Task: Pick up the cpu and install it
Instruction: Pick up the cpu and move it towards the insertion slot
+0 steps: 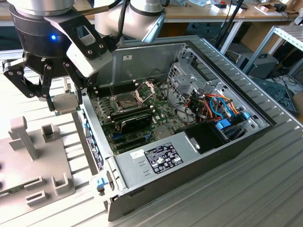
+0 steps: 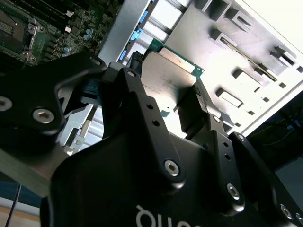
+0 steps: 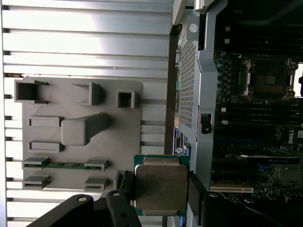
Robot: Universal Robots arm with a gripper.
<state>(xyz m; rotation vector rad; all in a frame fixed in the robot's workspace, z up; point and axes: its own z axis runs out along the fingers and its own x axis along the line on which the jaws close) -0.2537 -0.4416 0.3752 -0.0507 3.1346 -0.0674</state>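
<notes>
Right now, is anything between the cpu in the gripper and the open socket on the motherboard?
Yes: the case wall stands between the held cpu and the socket. The socket itself looks open.

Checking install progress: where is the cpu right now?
The cpu is held in the gripper at the exterior view's left, above the edge of the grey fixture plate, outside the open computer case, apart from the socket.

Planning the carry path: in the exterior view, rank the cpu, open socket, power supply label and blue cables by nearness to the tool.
1. cpu, gripped in the tool, exterior view's left.
2. open socket, on the motherboard.
3. power supply label, toward the camera.
4. blue cables, exterior view's right.
</notes>
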